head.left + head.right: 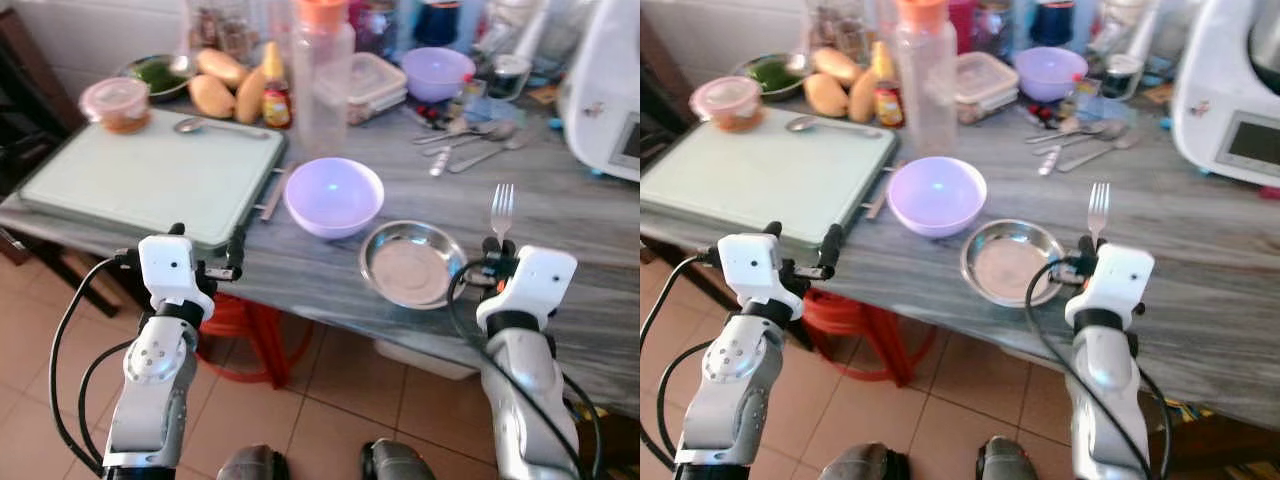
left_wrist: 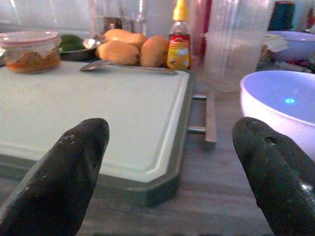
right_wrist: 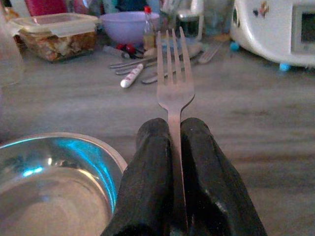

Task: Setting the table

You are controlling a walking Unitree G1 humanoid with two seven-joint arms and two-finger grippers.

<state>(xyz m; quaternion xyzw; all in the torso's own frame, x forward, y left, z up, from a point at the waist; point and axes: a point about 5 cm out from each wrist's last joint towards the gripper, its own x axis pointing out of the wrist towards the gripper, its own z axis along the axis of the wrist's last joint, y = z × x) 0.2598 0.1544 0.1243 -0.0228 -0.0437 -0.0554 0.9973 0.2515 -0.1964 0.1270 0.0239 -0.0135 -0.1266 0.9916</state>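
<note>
- Right gripper (image 1: 499, 243), jaws clamped on a fork (image 1: 502, 210), at 3 o'clock of the steel plate (image 1: 412, 263).
- Left gripper (image 1: 206, 236), jaws apart, at the cutting board's (image 1: 150, 175) near edge on the worktop (image 1: 560, 215).

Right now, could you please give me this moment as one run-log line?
right gripper: shut on fork, beside steel plate | left gripper: open, at cutting board | lilac bowl: on table

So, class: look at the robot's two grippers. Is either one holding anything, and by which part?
The right gripper clamps a silver metal fork by its handle, tines pointing away. The left gripper is open and holds nothing.
</note>
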